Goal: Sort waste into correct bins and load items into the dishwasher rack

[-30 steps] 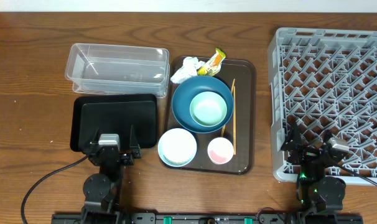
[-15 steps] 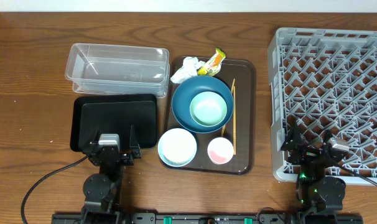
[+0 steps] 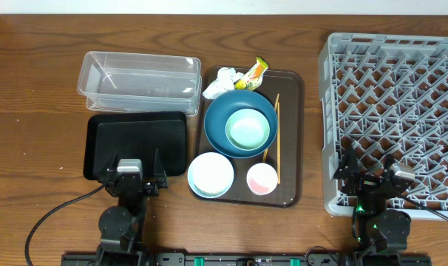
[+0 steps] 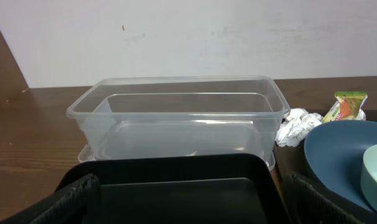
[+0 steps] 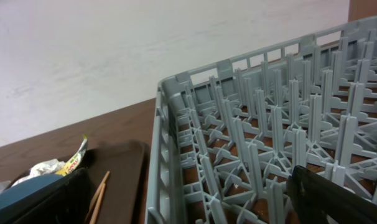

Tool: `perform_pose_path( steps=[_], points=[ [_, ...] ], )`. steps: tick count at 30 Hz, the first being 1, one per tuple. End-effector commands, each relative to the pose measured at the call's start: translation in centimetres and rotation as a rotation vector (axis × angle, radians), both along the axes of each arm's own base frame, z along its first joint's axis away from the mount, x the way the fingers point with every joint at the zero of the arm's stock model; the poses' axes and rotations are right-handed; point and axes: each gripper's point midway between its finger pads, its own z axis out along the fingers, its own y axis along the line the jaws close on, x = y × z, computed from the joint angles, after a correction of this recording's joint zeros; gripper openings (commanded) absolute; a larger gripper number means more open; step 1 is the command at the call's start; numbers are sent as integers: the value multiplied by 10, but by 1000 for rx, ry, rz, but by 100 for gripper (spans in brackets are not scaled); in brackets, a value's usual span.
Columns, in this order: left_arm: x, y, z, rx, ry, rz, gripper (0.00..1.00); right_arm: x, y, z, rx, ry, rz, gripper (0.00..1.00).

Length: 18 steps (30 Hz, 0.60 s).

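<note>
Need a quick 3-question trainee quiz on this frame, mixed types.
1. True or false: the mint bowl sits inside the blue bowl.
2. The chopsticks lie on the tray at: A) its left side B) its right side C) its middle.
3. Fill in: the tissue and wrapper lie at the tray's ____ edge, counted from the arms.
Key: 1 true; 2 B; 3 far.
</note>
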Motion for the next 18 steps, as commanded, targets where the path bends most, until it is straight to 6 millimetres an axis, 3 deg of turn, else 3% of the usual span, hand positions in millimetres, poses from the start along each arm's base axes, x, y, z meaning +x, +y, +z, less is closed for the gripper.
perform_pose_path(
  steps=[1,4,8,10,15,18],
  points=[
    [-1,-13,-20,-3,64,-79,94,0,26,-5,96,13,139,99],
    [-5,-42,-17,-120,64,-237,94,-2,47,-4,178,17,260,99],
    [-11,-66,-11,-353,92,-352,95,-3,57,-2,228,19,315,99],
    [-11,-69,6,-427,41,-377,94,-5,62,1,229,17,348,99],
    [-22,-76,83,-443,-200,-482,95,-16,77,34,226,-6,443,99],
    [-28,-83,103,-440,-176,-524,95,-23,77,61,170,-5,445,99]
  ],
)
